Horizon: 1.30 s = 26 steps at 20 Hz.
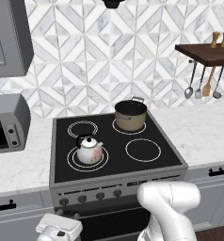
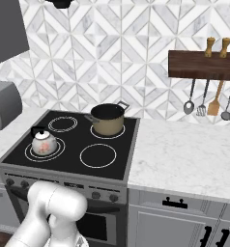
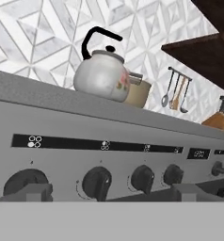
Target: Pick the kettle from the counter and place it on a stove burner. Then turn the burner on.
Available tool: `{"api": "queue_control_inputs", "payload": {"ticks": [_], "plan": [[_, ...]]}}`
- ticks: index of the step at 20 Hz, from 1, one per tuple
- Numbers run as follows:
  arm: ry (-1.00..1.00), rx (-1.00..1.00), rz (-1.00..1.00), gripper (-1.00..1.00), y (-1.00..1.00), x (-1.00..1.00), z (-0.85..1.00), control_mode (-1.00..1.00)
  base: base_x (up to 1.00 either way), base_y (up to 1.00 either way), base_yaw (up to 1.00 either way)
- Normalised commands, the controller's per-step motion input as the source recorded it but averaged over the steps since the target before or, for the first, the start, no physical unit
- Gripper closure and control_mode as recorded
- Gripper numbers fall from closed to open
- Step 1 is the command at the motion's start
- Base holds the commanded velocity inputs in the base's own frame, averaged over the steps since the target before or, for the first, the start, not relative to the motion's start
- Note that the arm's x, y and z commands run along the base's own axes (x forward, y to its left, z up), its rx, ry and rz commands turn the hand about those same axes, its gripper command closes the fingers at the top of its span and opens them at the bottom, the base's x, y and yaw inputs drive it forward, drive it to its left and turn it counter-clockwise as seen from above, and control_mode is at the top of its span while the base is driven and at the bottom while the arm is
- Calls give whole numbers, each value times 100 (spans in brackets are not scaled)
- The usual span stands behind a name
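The white floral kettle (image 1: 89, 149) (image 2: 43, 143) stands upright on the front-left stove burner (image 1: 72, 163) (image 2: 29, 153), the widest double-ring circle. In the hand view the kettle (image 3: 102, 75) rises above the stove's front edge. My gripper (image 3: 114, 193) is open and holds nothing. It hangs low in front of the stove's control panel and faces the row of black knobs (image 3: 96, 181), with the two middle knobs between its fingertips (image 3: 31, 190). From the left base view the hand (image 1: 59, 229) sits below the knobs (image 1: 83, 198). The white counter (image 1: 203, 132) (image 2: 184, 154) lies right of the stove.
A tan pot (image 1: 131, 115) (image 2: 107, 119) with a black rim occupies the back-right burner. A grey toaster oven (image 1: 8, 123) stands on the left counter. Utensils (image 1: 203, 82) (image 2: 208, 101) hang under a wooden shelf at the right. Grey cabinets with black handles (image 2: 175, 202) flank the oven.
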Motion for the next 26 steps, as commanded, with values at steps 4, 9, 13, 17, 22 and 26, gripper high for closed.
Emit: {"api": "queue_control_inputs", "payload": {"ticks": [4,9,13,17,22,26], "plan": [[-2,0,7,-100,-4,0,0,-100,0,0,0],[0,0,26,-100,0,0,0,-100,0,0,0],[0,0,23,-100,0,1,0,-100,0,0,0],[-7,0,5,-100,-1,28,0,-100,0,0,0],[0,0,0,-100,0,31,-4,-100,0,0,0],[0,0,0,-100,10,1,-27,-100,0,0,0]]}}
